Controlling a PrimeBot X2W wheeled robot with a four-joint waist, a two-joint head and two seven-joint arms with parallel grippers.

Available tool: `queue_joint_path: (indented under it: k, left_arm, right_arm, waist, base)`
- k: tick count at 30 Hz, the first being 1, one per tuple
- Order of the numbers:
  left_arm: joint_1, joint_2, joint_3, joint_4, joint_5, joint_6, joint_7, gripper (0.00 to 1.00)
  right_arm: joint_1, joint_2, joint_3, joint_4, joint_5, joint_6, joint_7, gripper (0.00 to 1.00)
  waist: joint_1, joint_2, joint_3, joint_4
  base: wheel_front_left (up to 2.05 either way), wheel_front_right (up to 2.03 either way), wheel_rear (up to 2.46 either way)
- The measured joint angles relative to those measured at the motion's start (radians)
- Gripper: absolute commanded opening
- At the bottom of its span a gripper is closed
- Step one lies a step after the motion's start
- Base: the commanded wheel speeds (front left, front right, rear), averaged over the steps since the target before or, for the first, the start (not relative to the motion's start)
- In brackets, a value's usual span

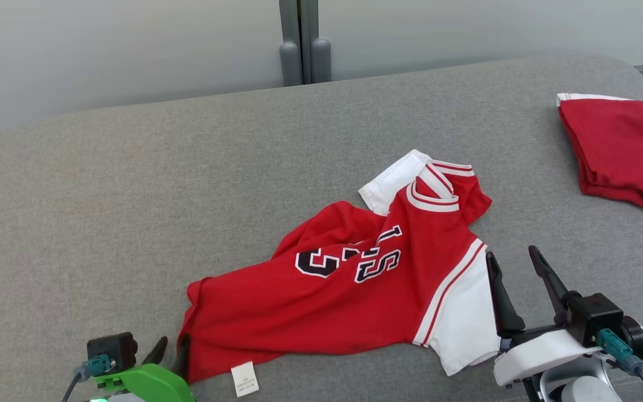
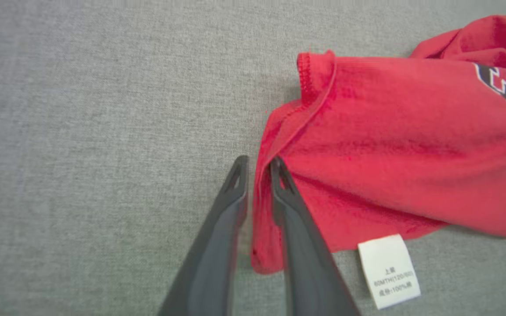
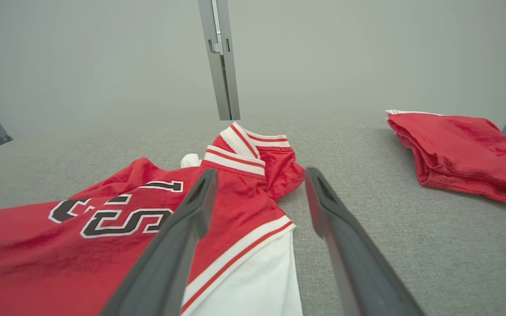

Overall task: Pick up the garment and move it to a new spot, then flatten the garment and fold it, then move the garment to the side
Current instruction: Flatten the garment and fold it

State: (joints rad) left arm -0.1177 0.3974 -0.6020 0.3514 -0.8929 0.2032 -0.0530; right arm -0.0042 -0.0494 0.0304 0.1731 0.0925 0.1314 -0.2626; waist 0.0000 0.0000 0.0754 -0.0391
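Hem first: your left gripper (image 1: 172, 346), low at the near edge of the grey surface (image 1: 132, 195), is opening at the bottom-left hem corner of the red jersey (image 1: 355, 290), which lies rumpled mid-surface. Your right gripper (image 1: 512, 257) hovers spread wide, holding nothing, angled forward just beside the white sleeve (image 1: 464, 312). A folded red garment (image 1: 623, 151) lies far right.

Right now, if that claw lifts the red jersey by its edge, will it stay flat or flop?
Probably floppy: the red jersey lies wrinkled and bunched, so it would likely hang limp from the left gripper at its hem. It looks thin and light; a push would probably crumple it rather than slide it.
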Motion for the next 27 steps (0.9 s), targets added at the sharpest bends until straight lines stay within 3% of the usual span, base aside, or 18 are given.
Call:
queue_joint_path:
  k: [3, 11, 17, 21, 27]
  left_arm:
    - [0.025, 0.022, 0.002, -0.042, 0.024, 0.012, -0.041, 1.0]
    - [0.134, 0.061, 0.014, -0.227, 0.153, 0.11, -0.187, 1.0]
    - [0.198, 0.022, 0.089, -0.304, 0.253, 0.158, -0.207, 1.0]
    - [0.237, -0.033, 0.173, -0.335, 0.354, 0.125, -0.209, 1.0]
    - [0.328, -0.125, 0.323, -0.313, 0.472, 0.0, -0.209, 1.0]
  right_arm:
    - [0.001, 0.0, -0.009, -0.005, -0.006, 0.0, 0.0, 1.0]
    - [0.033, -0.001, -0.023, -0.017, -0.052, 0.0, 0.0, 1.0]
    - [0.046, -0.004, -0.027, -0.018, -0.063, 0.0, 0.0, 1.0]
    - [0.06, -0.004, -0.029, -0.018, -0.063, 0.0, 0.0, 1.0]
    - [0.065, -0.003, -0.023, -0.005, -0.058, 0.0, 0.0, 1.0]
  waist:
    - [0.0, 0.0, -0.011, -0.005]
    - [0.0, 0.0, -0.06, -0.003]
    - [0.0, 0.0, -0.093, 0.016]
    - [0.0, 0.0, -0.111, 0.031]
    - [0.0, 0.0, -0.136, 0.046]
  base:
    - [0.0, 0.0, 0.0]
    - [0.0, 0.0, 0.0]
    - [0.0, 0.0, 0.0]
    - [0.0, 0.0, 0.0]
    - [0.0, 0.0, 0.0]
